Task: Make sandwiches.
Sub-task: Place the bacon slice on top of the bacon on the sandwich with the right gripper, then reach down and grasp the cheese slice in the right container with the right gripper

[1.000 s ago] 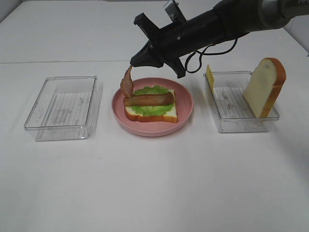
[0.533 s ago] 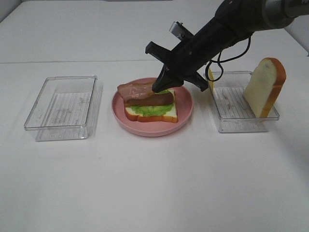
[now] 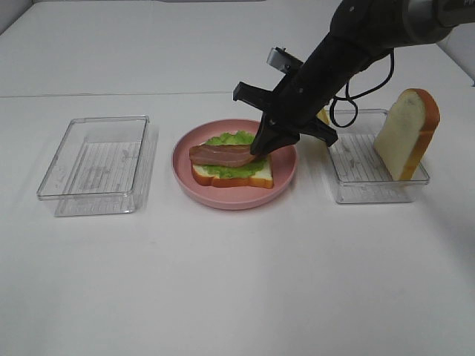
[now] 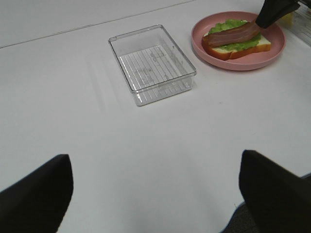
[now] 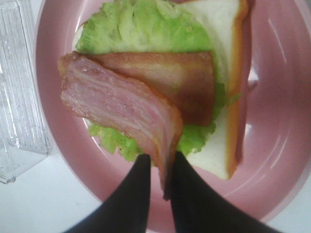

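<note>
The meat strip lies on the frilly lettuce and bread slice, on the smooth pink plate. It looks light and floppy, so I would pinch one thin end. My right gripper has its fingers close on both sides of that end; I cannot tell if they squeeze. My left gripper is wide apart, empty.

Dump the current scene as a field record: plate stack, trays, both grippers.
plate stack: pink plate holds bottom bread slice, lettuce, lower meat strip, top meat strip lying across it
right gripper: low over the plate, closed on one end of the top meat strip
left gripper: open, above bare table, holding nothing
right tray: second bread slice leaning upright; cheese square at the far, plate-side corner
left tray: clear plastic, left of the plate
not yet stacked: cheese square, second bread slice
</note>
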`<state>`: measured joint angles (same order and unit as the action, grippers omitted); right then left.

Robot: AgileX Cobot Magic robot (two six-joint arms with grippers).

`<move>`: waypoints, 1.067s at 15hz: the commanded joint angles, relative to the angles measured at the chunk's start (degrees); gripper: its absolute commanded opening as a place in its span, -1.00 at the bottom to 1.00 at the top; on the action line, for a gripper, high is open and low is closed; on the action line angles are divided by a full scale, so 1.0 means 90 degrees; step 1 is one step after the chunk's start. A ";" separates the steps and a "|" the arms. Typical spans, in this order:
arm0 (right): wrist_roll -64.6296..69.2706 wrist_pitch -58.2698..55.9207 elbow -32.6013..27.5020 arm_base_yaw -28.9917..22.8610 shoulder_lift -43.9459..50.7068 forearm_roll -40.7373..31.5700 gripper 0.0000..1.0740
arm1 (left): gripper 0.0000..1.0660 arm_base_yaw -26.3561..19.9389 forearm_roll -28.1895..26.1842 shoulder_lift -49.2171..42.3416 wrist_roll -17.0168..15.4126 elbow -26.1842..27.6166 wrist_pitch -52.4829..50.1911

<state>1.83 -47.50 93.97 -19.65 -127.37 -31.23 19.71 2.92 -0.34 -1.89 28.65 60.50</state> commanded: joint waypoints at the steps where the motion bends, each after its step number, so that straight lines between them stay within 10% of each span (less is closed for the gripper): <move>1: 0.0006 -0.0134 0.0025 0.0006 0.0070 0.0038 -0.18 | 0.65 0.0000 0.0013 -0.0045 0.0013 -0.0013 -0.0057; 4: -0.0064 -0.0261 0.0025 0.0006 0.0325 0.0204 0.22 | 0.65 0.0000 0.0013 -0.0045 0.0013 -0.0013 -0.0057; 16: 0.0516 -0.2024 0.0828 0.0006 0.1483 0.2878 0.20 | 0.65 0.0000 0.0013 -0.0045 0.0013 -0.0013 -0.0057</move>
<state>6.30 -64.97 100.78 -19.65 -113.90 -5.90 19.71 2.92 -0.34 -1.89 28.65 60.50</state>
